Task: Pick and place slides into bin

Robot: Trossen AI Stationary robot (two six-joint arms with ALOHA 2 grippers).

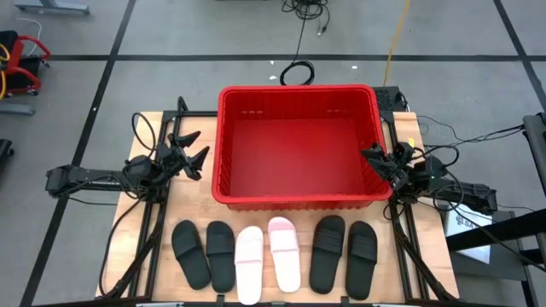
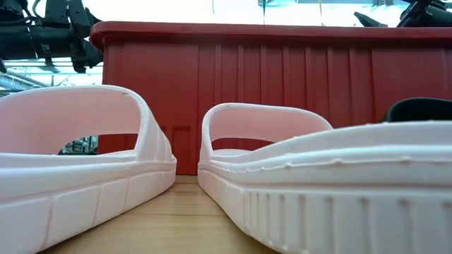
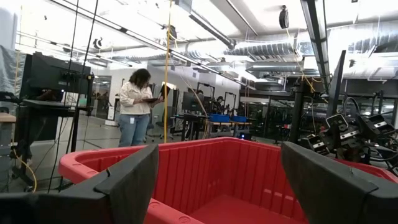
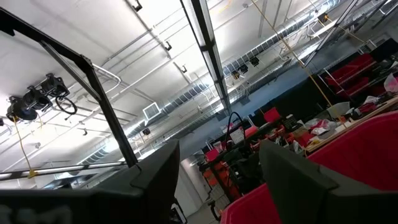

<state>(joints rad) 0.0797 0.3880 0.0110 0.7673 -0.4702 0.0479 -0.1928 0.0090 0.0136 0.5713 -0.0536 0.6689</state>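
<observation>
Six slides lie soles down in a row along the table's near edge: two black (image 1: 205, 253), two pale pink (image 1: 267, 257) and two black (image 1: 344, 254). The pink pair (image 2: 78, 166) fills the low view. Behind the row the red bin (image 1: 299, 200) stands on the table, with nothing showing inside it. My left gripper (image 1: 194, 147) hovers open beside the bin's left wall, facing the bin (image 3: 211, 163). My right gripper (image 1: 376, 160) hovers open at the bin's right wall, tipped upward over the rim (image 4: 354, 149). Neither has anything between its fingers.
The bin takes up the middle and far part of the wooden table (image 1: 162, 205). Cables (image 1: 141, 136) run along the table's left and right sides beside the arms. A person (image 3: 134, 106) stands in the room beyond the table. A strip of bare wood lies between bin and slides.
</observation>
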